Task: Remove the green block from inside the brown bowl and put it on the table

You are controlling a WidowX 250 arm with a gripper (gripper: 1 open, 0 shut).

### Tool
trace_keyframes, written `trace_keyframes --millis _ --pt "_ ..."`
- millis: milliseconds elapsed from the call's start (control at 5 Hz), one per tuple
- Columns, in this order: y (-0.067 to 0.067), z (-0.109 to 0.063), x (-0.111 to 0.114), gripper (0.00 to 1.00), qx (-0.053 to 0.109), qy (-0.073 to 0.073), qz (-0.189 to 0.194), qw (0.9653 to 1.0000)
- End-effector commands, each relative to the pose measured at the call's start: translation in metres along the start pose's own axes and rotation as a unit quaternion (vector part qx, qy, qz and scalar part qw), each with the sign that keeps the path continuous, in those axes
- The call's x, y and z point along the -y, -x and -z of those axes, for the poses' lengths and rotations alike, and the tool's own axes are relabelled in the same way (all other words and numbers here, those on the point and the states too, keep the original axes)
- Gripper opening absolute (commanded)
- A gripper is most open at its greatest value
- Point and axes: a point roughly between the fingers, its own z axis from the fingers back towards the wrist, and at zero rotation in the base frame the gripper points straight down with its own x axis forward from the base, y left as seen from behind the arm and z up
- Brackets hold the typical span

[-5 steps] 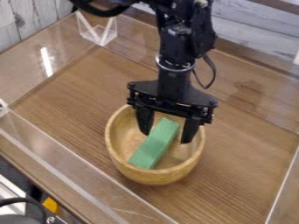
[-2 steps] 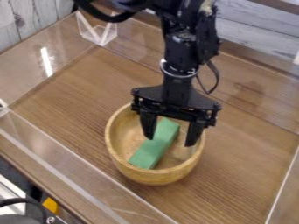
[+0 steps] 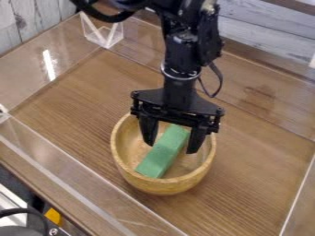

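Pale vertical wall boards (image 3: 28, 20) stand behind a clear frame (image 3: 103, 29) at upper left.

So the arm (image 3: 187, 46) runs out past the far edge of the picture, can't see where it starts. The gripper (image 3: 174, 132) covers the far part of the bowl (image 3: 167, 187) rim, and you can't really make out its fingertips, they're just dark and blurry down there. Far end of the green block (image 3: 157, 160) is partly hidden too. Worktop (image 3: 92, 115) gets cut off on the right and near sides. No clue what the dark thing (image 3: 22, 221) at the near left is, it's mostly cropped.
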Motion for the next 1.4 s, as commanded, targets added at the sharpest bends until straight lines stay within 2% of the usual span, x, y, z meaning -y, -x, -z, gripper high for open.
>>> trace_keyframes --millis 0,400,600,800,1200 --pt "-0.006 -0.003 -0.005 1.0 0.02 0.005 -0.011 0.9997" --pt "-0.006 0.013 -0.016 1.0 0.016 -0.002 -0.028 0.9995" --pt "-0.003 0.007 -0.008 0.0 0.016 -0.003 -0.036 0.9992" --pt "0.001 -0.001 -0.001 0.0 0.015 -0.004 -0.044 0.9989" --pt "-0.003 -0.013 0.015 0.0 0.017 0.005 -0.067 0.9976"
